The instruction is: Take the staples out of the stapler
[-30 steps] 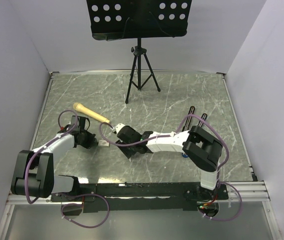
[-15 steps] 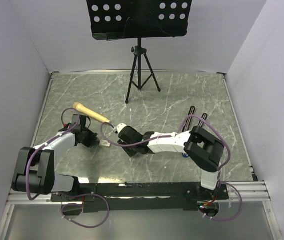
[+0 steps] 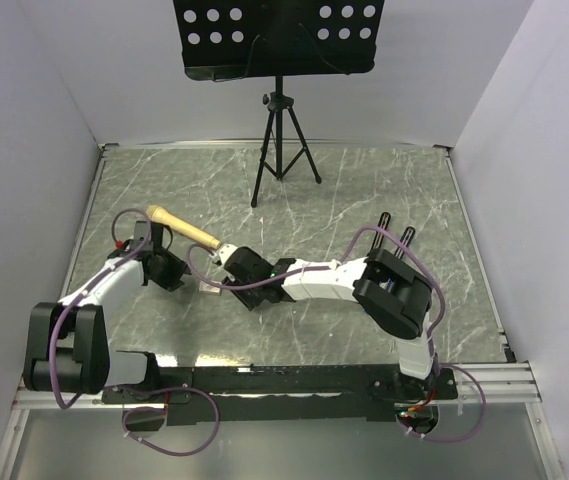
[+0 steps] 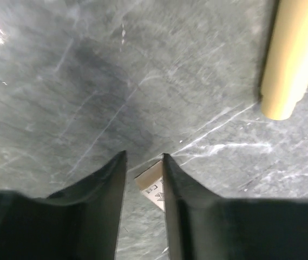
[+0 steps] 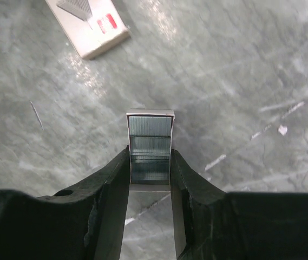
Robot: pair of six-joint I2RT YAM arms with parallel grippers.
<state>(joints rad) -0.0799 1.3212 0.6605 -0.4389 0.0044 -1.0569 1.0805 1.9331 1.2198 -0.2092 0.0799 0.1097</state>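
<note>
Grey-green marbled table (image 3: 364, 200) carries everything. At about 9 o'clock from its centre, our right gripper (image 5: 149, 156) has its fingers pinched in on the block of staples (image 5: 150, 130), one pad against each long side. We cannot tell whether it rests on the surface or hangs just above it. We judge this little ribbed metal block to be light, rigid and slick, apt to twist or squirt out of a loose pinch. The long flanks look like the right place to grip, firmly but without crushing.

For room, the music stand (image 3: 279, 35) stands well off at 12 o'clock, with bare marble between it and us. Our left gripper (image 4: 144, 162), at 9 o'clock of the right one, shows only a narrow slit between its fingers and holds nothing. The wooden handle (image 4: 292, 59) lies near at 10 o'clock of the staples, and the beige card (image 5: 89, 24) lies close at 9 o'clock. We think both are easy to knock.
</note>
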